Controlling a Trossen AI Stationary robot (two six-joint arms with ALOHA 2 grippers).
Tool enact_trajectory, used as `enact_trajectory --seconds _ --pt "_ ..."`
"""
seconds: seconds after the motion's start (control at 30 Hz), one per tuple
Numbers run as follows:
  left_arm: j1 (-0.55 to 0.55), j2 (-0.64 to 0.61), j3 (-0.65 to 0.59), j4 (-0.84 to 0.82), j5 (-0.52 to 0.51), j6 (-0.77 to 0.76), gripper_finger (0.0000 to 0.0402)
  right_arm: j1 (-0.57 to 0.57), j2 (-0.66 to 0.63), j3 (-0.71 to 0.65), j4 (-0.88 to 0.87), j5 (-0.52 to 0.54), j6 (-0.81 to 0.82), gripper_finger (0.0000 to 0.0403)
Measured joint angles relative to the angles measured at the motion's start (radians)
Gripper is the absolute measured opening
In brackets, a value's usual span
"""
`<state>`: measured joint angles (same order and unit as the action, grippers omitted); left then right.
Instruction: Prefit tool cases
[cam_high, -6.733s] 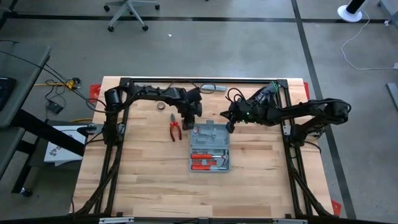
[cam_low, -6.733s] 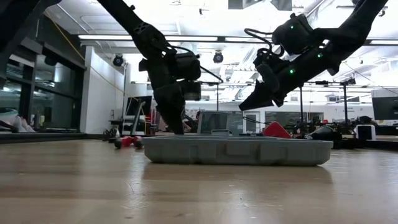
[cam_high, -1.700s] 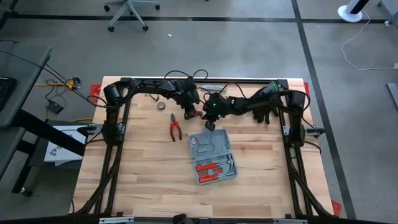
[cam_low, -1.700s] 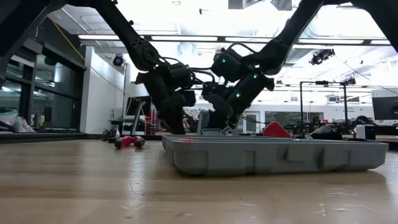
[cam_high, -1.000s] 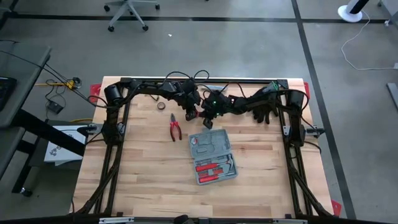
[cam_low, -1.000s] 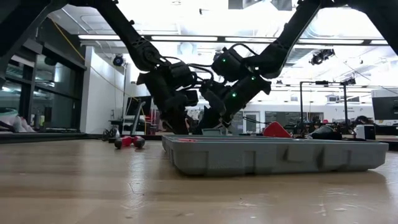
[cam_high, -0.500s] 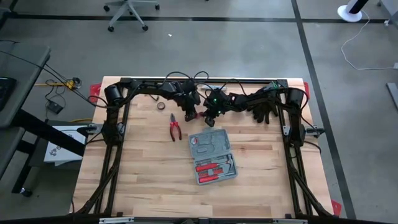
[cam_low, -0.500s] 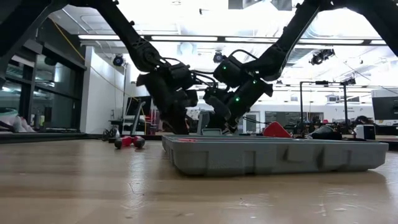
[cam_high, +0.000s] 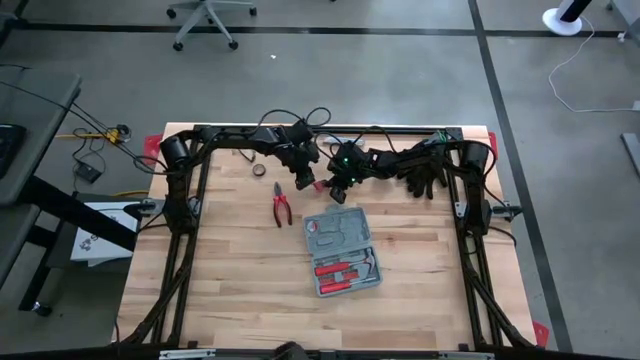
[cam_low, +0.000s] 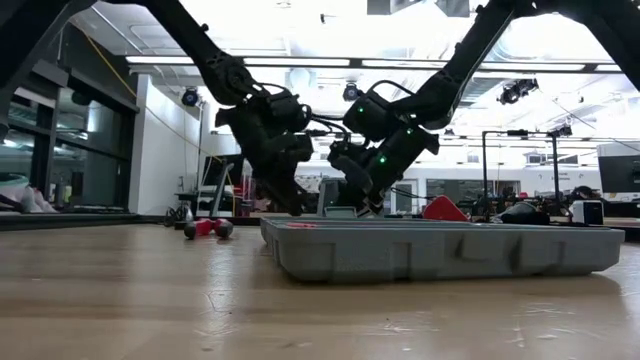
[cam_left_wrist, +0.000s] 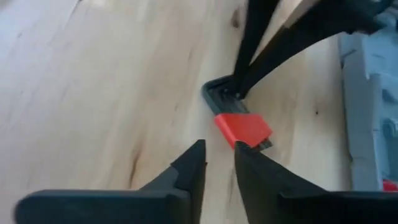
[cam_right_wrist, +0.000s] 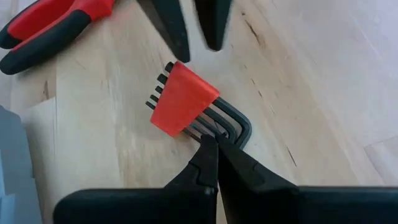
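Wood table (cam_high: 240, 290), open tool case (cam_high: 341, 252) near closed right pincer (cam_right_wrist: 214, 146) touching hex keys (cam_right_wrist: 186, 102), left pincer (cam_left_wrist: 217, 155) parted, empty.

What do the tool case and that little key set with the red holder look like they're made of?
Tool case: likely moulded plastic, matte blue-grey, with formed slots and rounded walls. Key set: dark bent rods, probably blackened steel, in a red holder that looks like smooth plastic. Table: pale wood with visible grain.

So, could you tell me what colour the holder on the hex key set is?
Red, on the hex key set; clearest in the right wrist view.
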<state>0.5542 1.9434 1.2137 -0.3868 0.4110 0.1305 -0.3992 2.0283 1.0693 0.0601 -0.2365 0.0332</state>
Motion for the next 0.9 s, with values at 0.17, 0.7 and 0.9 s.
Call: enact_trajectory --seconds 0.17,0.7,0.9 --pt "0.053 0.0 0.001 0.015 0.087 -0.038 0.014 0.0 0.001 -0.001 0.0 0.0 -0.001 0.0" --pt "0.124 0.102 0.022 0.078 0.353 -0.234 0.0208 0.0 0.002 -0.004 0.0 0.001 -0.001 0.0" --pt "0.092 0.105 0.022 0.07 0.315 -0.242 0.0194 0.0 0.002 -0.004 0.003 0.002 -0.001 0.0"
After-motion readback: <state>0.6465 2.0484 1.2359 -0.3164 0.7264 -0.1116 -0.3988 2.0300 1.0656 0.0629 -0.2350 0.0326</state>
